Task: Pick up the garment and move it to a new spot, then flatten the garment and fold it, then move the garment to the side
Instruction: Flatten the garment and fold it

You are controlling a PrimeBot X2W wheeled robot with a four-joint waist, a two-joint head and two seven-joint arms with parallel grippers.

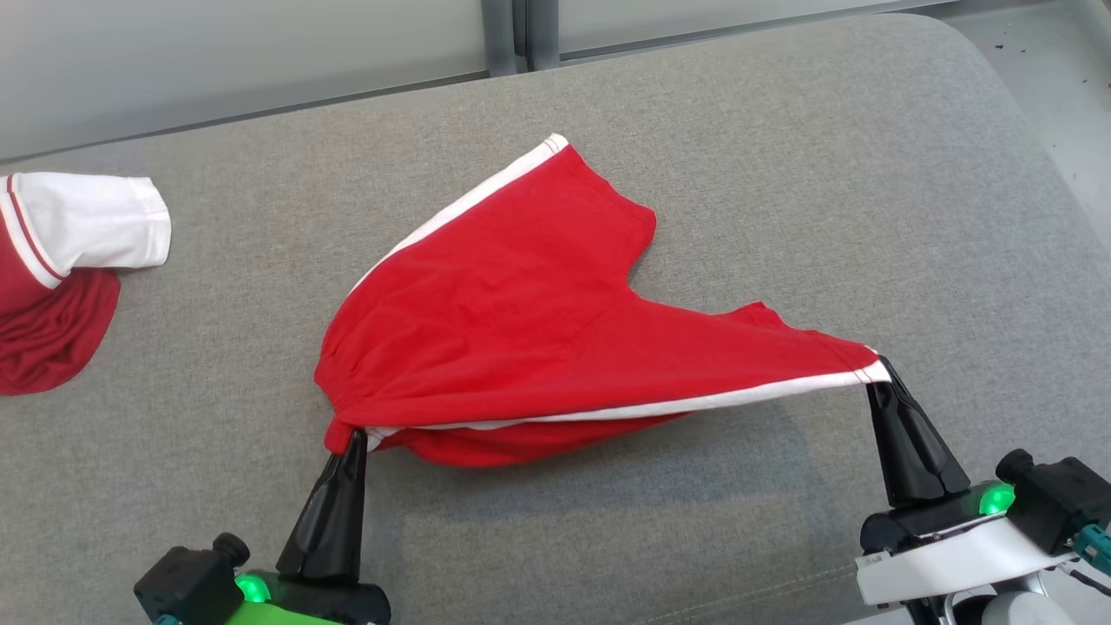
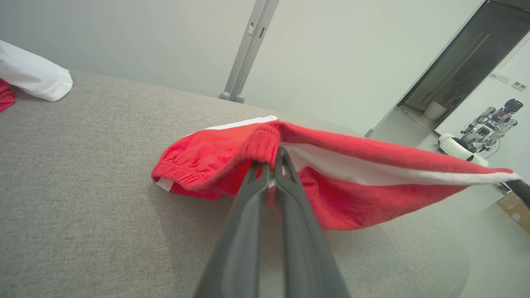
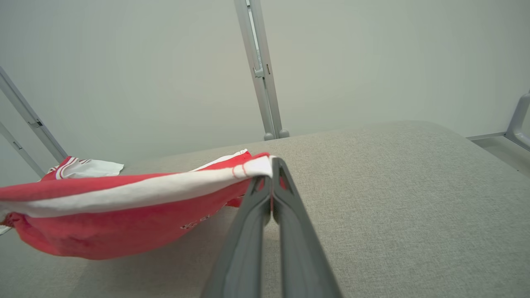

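Observation:
The garment is a pair of red shorts with white side stripes, stretched over the grey cushion. My left gripper is shut on the elastic waistband corner at the lower left; in the left wrist view the fingertips pinch the ribbed red band. My right gripper is shut on the white-striped hem corner at the right, seen pinched in the right wrist view. The near edge of the shorts hangs lifted between both grippers, while the far leg rests on the cushion.
A second garment, dark red with a white sleeve, lies at the cushion's left edge. A grey post and pale wall stand behind. The cushion's rounded right edge drops to the floor. Another robot stands far off.

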